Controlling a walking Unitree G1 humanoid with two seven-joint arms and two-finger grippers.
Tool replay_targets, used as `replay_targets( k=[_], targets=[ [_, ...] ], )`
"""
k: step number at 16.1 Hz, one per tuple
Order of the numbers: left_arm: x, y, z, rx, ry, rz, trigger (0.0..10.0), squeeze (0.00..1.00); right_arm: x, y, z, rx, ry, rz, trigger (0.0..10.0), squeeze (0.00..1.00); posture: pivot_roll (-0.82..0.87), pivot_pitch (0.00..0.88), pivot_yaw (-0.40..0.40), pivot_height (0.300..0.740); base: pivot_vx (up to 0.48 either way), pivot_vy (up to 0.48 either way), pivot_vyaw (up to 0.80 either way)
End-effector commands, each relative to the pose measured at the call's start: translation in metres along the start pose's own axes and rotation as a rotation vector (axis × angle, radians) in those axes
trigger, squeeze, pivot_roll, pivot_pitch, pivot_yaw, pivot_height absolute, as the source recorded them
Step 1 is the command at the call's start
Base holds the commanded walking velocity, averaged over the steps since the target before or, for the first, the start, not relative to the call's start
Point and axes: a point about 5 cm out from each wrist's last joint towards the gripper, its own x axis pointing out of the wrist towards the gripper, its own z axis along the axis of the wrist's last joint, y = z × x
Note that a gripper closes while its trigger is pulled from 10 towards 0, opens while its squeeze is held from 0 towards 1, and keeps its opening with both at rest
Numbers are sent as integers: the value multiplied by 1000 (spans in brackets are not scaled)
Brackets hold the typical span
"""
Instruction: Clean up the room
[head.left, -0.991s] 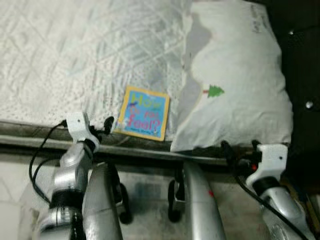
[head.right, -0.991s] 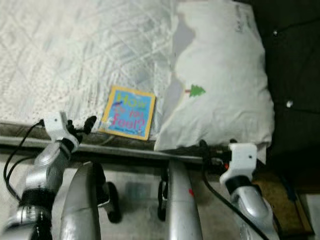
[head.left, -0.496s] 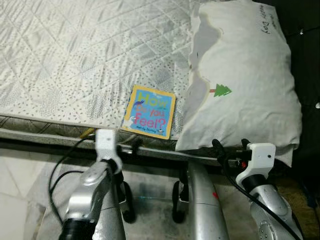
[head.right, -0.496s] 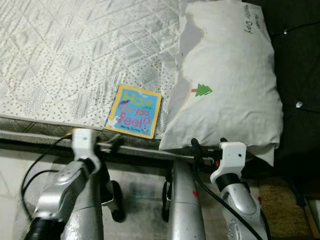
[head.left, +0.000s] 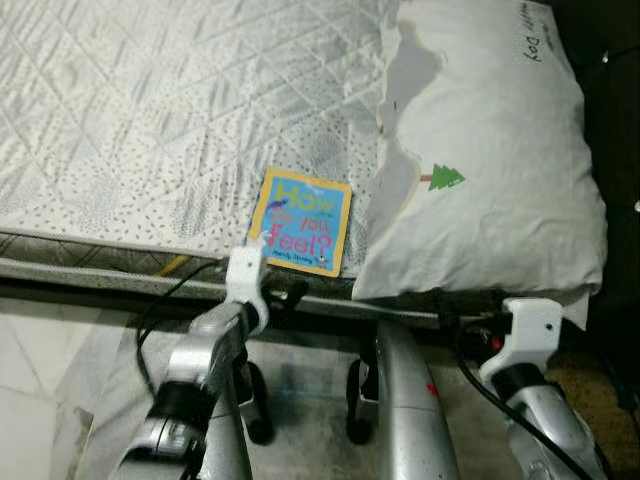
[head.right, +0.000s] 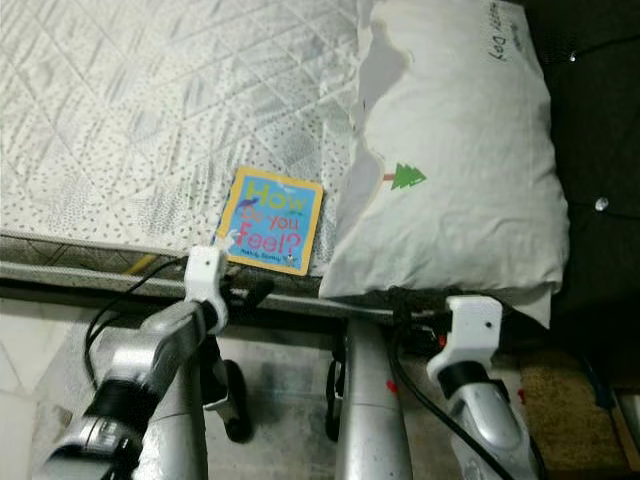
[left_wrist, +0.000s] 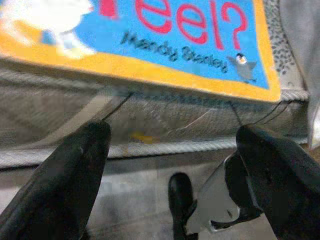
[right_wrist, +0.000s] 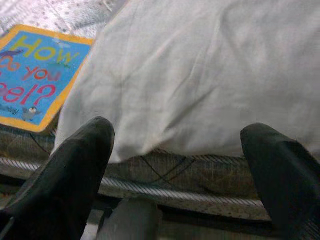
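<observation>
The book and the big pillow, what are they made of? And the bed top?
The book looks like thick glossy cardboard: it lies stiff and flat, with a bright printed cover and yellow border. The pillow seems soft white cloth, likely cotton; it bulges and creases, with a small green tree printed on it. The bed top looks like quilted fabric, stitched in diamonds with tiny dots.

Blue, yellow-bordered book lies flat at mattress edge.

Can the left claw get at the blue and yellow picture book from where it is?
Probably yes: the left claw is open just below the blue and yellow picture book, nothing between them.
</observation>
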Motion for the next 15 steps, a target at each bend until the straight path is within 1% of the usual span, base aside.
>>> replay_targets(
  k=[1,3,4,5,7,8,10,12,15],
  targets=[
    [1,1,-10,-5,33,4,10000,843,-5,-3,1,-8,7,-14,10000,0,-194,351,-22,586,0,0,0],
    [6,0,-9,-5,48,-6,10000,843,-6,-2,2,-8,9,-14,10000,0,-199,359,-23,586,0,0,0],
    [8,0,-8,-8,50,-7,10000,827,-7,-2,2,-9,11,-14,10000,0,-199,362,-23,586,0,0,0],
    [12,1,-5,-39,70,1,10000,784,-8,-3,2,-9,16,-15,10000,0,-200,368,-23,586,0,0,0],
    [14,4,-5,-45,87,23,10000,741,-8,-2,2,-9,19,-14,10000,0,-201,370,-22,586,0,0,0],
    [16,8,-2,-48,87,36,10000,698,-9,-2,2,-8,22,-14,10000,0,-205,372,-20,586,0,0,0],
    [18,14,7,-73,63,67,10000,690,-11,-2,1,-9,26,-17,10000,0,-209,372,-19,586,0,0,0],
    [19,16,11,-85,59,74,10000,690,-11,-3,2,-9,26,-19,10000,0,-212,371,-18,586,0,0,0],
    [21,23,19,-118,42,114,10000,675,-11,-3,3,-11,26,-21,10000,0,-218,367,-20,586,0,0,0]
  ],
)
